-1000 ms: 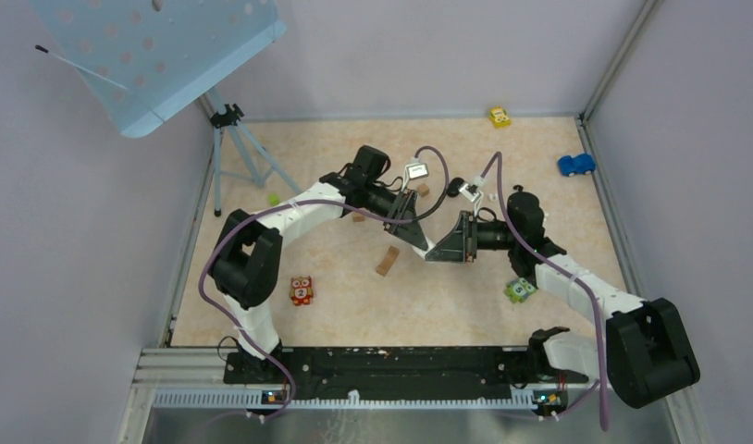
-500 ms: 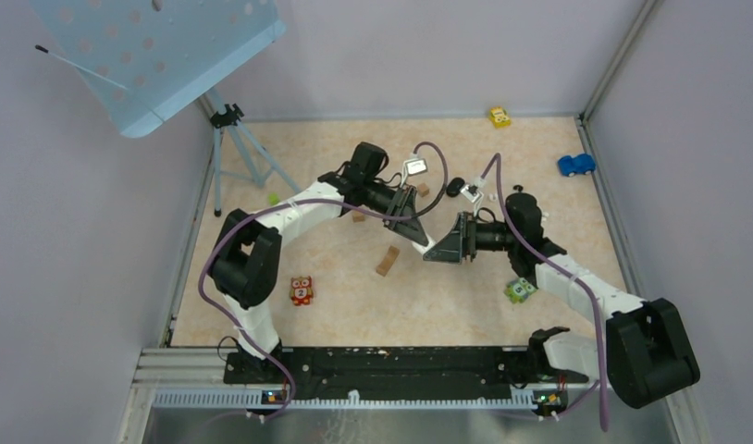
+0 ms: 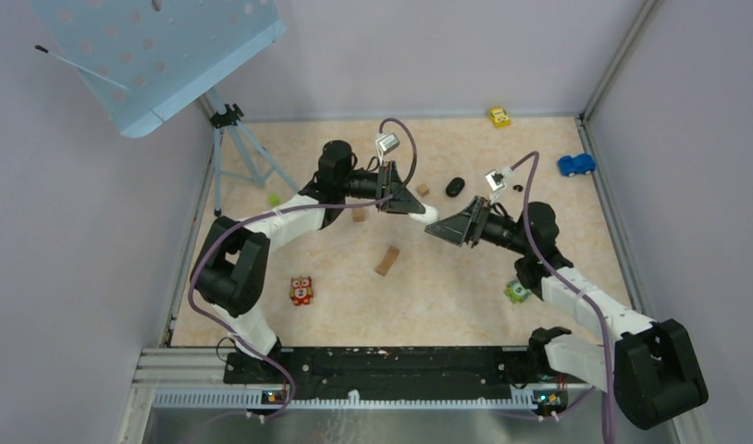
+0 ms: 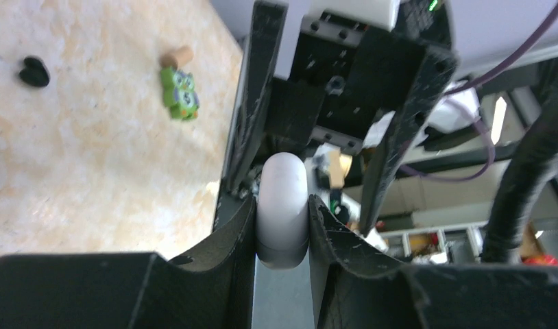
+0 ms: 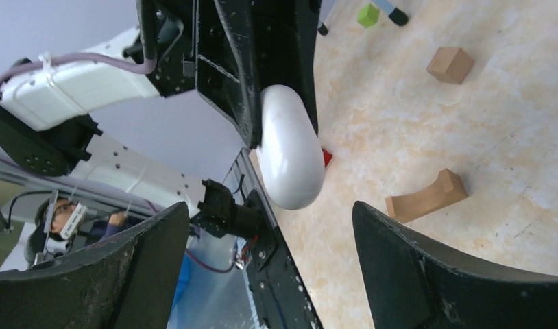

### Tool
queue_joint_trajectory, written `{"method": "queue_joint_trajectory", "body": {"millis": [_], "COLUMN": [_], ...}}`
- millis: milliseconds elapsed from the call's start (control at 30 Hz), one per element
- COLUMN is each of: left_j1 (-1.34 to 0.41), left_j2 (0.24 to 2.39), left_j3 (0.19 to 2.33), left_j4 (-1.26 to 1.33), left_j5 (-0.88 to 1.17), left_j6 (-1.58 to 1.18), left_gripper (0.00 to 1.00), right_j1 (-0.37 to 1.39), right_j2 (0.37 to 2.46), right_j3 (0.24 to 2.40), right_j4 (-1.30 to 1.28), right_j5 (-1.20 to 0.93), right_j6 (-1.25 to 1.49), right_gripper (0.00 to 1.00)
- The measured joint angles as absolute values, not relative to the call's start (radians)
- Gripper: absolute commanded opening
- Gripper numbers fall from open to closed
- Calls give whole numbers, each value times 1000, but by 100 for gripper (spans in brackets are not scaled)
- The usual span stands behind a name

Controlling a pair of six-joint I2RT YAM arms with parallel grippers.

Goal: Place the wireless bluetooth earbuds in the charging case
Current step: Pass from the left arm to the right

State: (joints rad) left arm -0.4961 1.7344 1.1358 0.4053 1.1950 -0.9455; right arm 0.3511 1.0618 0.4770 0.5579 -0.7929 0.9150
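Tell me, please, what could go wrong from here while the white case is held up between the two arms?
1. The left gripper pinches the smooth, rounded charging case in mid-air; a push from the right gripper could twist or drop it.
2. The right gripper's jaws stand wide open close to the left gripper, so closing may strike it.
3. The case looks shut, while what looks like a black earbud lies on the table.
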Motion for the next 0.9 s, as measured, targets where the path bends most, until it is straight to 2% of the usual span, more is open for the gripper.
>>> {"method": "queue_joint_trajectory", "body": {"millis": [300,600,733,900], "left_j1": [-500,-500,-500,-500], "left_j2": [1744,1753,1753,1752], "left_j3": [1058,1049,1040,1032], "left_j4": [915,1002,1003,1004], "left_j5": [1072,1049,1048,1045], "left_j6": [-1342,-1406,-1409,-1409], "left_gripper": [0,0,0,0], "right_j1": [351,351,351,351], "right_j2": [1048,1136,1180,1243], "right_j3": [372,368,381,392], "right_j4": [820,1067,1113,1194], "right_j5": [-624,-561,-559,-561], "right_j6": [1064,1164,1184,1234], "right_gripper": [77,72,62,40]}}
